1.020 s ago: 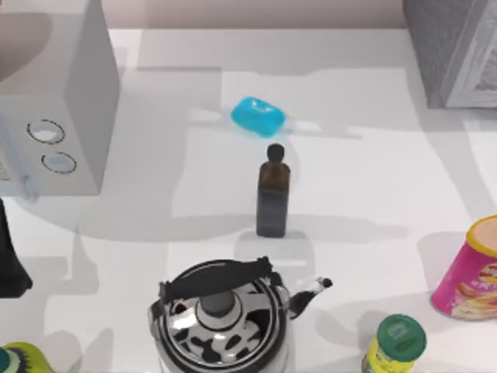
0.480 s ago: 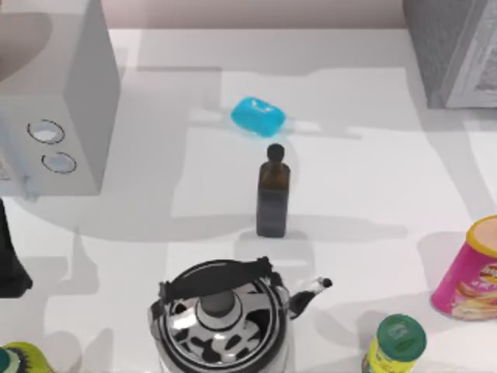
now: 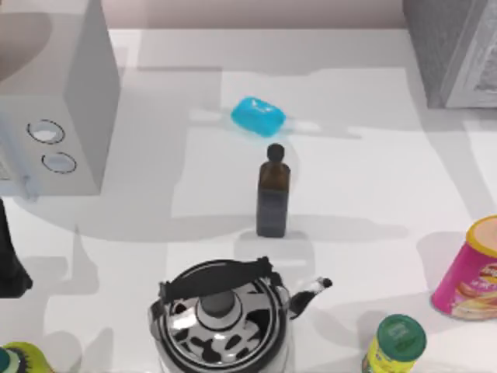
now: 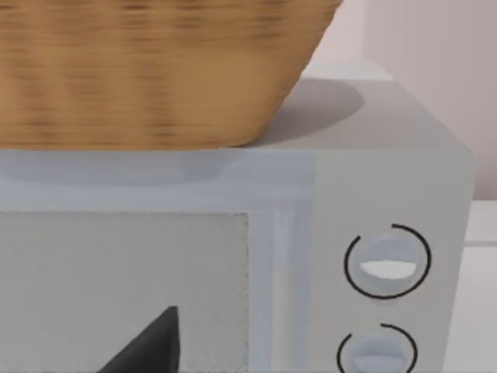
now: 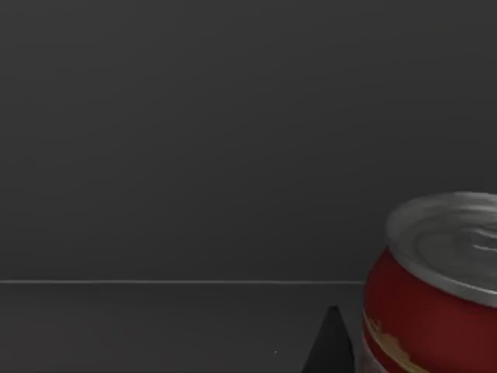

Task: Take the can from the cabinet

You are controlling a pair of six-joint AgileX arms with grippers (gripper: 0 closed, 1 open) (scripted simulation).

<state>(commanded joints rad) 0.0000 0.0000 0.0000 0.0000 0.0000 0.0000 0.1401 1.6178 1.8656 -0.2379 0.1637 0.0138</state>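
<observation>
The cabinet (image 3: 446,47), dark-grey and speckled with a pale lined front panel, stands at the table's back right corner in the top view. The right wrist view looks into a dark grey interior (image 5: 194,155), where a red can (image 5: 443,295) with a silver top stands upright on the floor. A dark part of my right gripper (image 5: 330,350) shows close beside the can, apart from it. My left arm (image 3: 9,264) is parked at the table's left edge, and its gripper (image 4: 147,346) faces the light-grey box.
A light-grey box with two rings (image 3: 58,116) stands back left, with a wicker basket (image 4: 155,70) on it. Mid-table are a blue block (image 3: 258,116), a dark bottle (image 3: 272,198) and a cow-patterned kettle (image 3: 221,315). A pink canister (image 3: 470,272) and green-lidded jar (image 3: 396,342) stand front right.
</observation>
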